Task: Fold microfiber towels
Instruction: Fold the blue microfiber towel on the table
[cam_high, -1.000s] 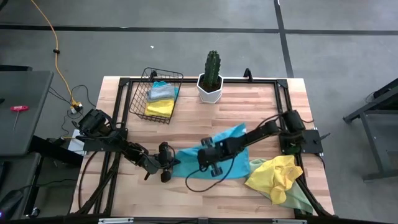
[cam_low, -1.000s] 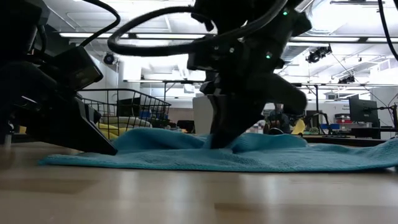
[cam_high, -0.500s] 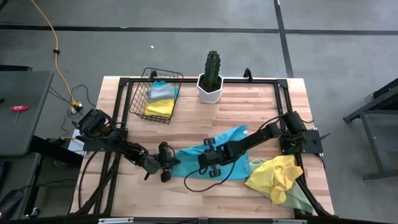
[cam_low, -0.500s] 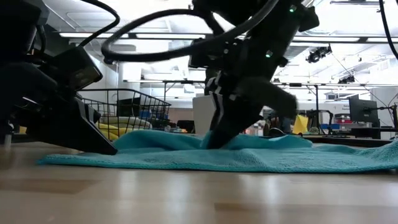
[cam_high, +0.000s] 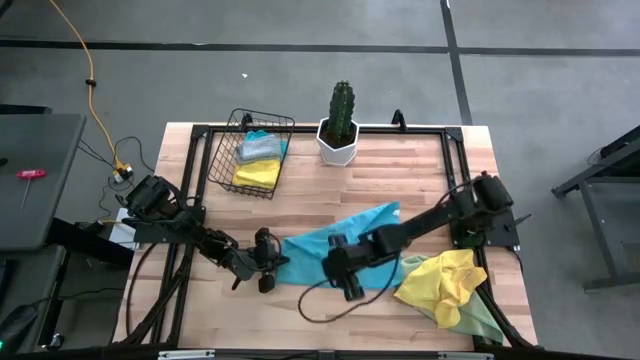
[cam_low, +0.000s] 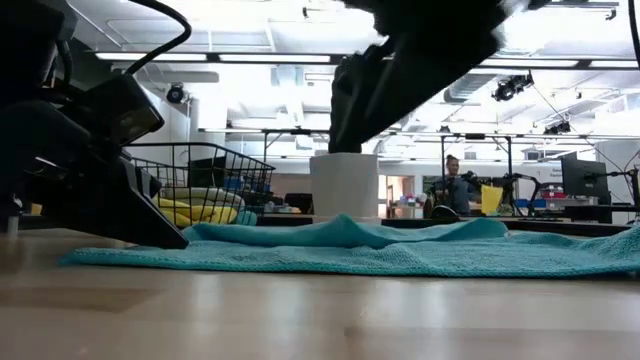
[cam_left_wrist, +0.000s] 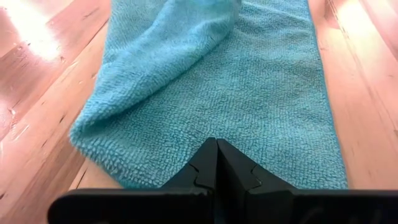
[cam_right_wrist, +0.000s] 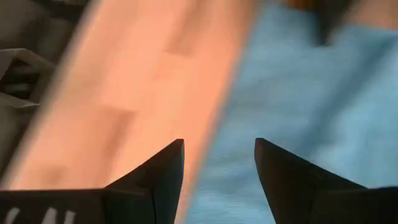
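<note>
Under the right gripper, fingers spread and empty: turquoise towel; left gripper clamped on its edge.

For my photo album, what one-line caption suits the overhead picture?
Left pincer pins the turquoise towel while the open right pincer hovers above it.

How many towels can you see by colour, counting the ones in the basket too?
Turquoise towels: 2, one spread on the table, one in the wire basket
Yellow towels: 2, one crumpled on the table, one in the basket
Grey towels: 1, in the basket
Pale green towels: 1, under the crumpled yellow one
Total: 6
</note>
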